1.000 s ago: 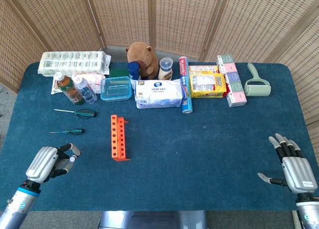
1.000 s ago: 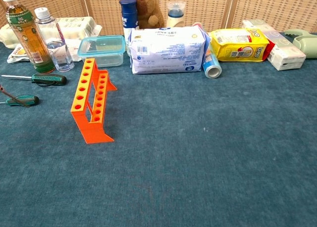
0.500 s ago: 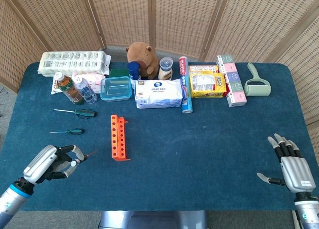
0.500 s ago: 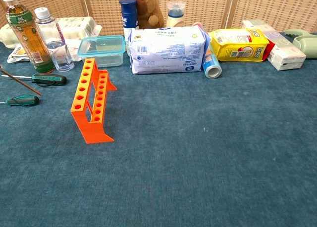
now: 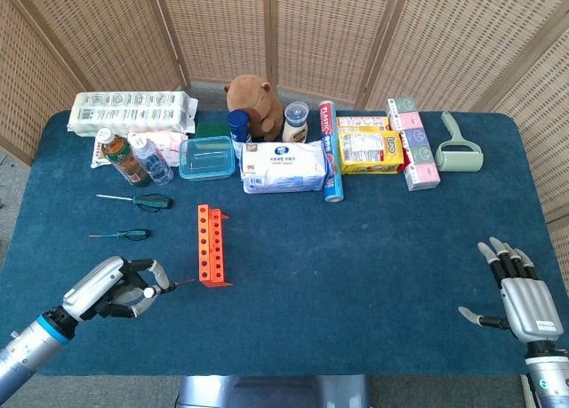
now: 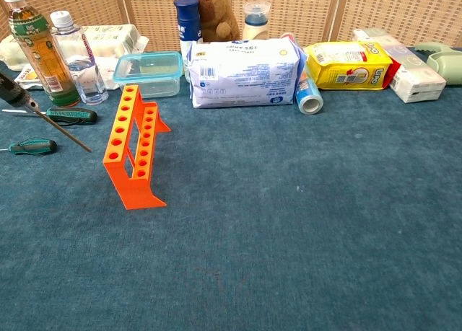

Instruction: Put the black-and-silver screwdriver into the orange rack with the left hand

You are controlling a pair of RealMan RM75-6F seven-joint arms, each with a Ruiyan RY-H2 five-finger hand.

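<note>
Since a second ago, the left hand (image 5: 120,290) has travelled from the near left corner of the worktop (image 5: 356,266) toward the orange rack (image 5: 212,245), carrying the black-and-silver screwdriver (image 6: 45,115) with it. In the head view the hand now sits just left of the rack's near end, and the tool's tip reaches close to the rack's foot without touching it. In the chest view the shaft, barely in that view at first, now enters from the left edge and slopes down toward the rack, its tip stopping just short of the upright.

The fingers (image 5: 153,272) of the left hand are curled around the handle and hold it; the exact contact cannot be made out. The screwdriver is off the worktop, tilted well away from upright.

The right hand (image 5: 524,294) rests near the near right corner, fingers spread, holding nothing, in the same place as before.

Two green-handled screwdrivers (image 5: 133,235) lie untouched near the left edge.

Assessment: transport is nearly complete; insertion has not begun. The shaft probably needs raising and turning tip-down over a hole in the rack's top row. The rack looks light, and a sideways nudge from the tip could shift or topple it.
</note>
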